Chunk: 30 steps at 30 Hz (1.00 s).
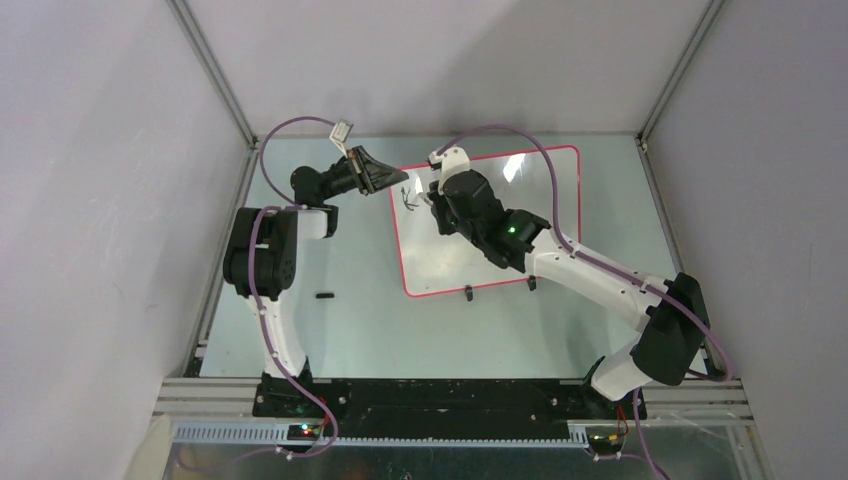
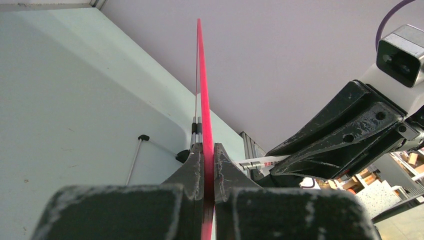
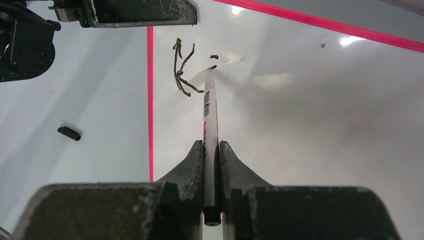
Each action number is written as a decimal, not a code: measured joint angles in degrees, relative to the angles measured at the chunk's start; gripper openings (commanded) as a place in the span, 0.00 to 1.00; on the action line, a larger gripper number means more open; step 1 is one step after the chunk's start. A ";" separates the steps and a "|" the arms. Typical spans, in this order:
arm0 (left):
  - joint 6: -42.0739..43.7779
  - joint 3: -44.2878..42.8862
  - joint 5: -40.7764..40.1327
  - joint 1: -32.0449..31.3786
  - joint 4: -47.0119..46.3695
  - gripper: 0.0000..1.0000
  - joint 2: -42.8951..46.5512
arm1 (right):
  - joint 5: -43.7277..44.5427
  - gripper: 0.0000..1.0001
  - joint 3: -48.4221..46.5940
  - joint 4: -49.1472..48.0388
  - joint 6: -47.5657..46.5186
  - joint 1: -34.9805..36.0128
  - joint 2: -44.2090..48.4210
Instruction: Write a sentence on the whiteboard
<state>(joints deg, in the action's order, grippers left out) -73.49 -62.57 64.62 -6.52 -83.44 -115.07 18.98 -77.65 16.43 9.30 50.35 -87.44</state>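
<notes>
The whiteboard (image 1: pixel 520 240) with its red-pink rim is held up, tilted, above the table at centre. My left gripper (image 1: pixel 385 178) is shut on the board's left rim (image 2: pixel 205 125) near its far corner. My right gripper (image 1: pixel 440 205) is shut on a white marker (image 3: pixel 210 115) with its tip touching the board. The sentence (image 3: pixel 182 70) is only a black letter "K" and a small mark beside the tip, near the board's far left corner; it also shows in the top view (image 1: pixel 405 198).
A small black cap (image 1: pixel 324 295) lies on the table left of the board; it also shows in the right wrist view (image 3: pixel 68 133). Two black clip feet (image 1: pixel 468 293) sit at the board's near edge. Grey walls enclose the table on three sides.
</notes>
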 measured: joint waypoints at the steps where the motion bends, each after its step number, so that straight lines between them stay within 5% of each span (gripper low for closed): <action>1: 0.00 -0.02 0.00 0.00 0.00 0.00 0.02 | 0.02 0.00 0.00 0.04 0.09 0.04 0.00; 30: 0.00 -0.02 0.02 0.00 -0.04 0.00 0.02 | -0.17 0.00 2.58 2.14 1.09 1.81 2.14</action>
<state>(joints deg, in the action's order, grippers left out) -73.49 -62.59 64.64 -6.52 -83.48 -115.04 18.81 -75.07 18.57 10.39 52.16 -85.30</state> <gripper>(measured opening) 0.045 0.149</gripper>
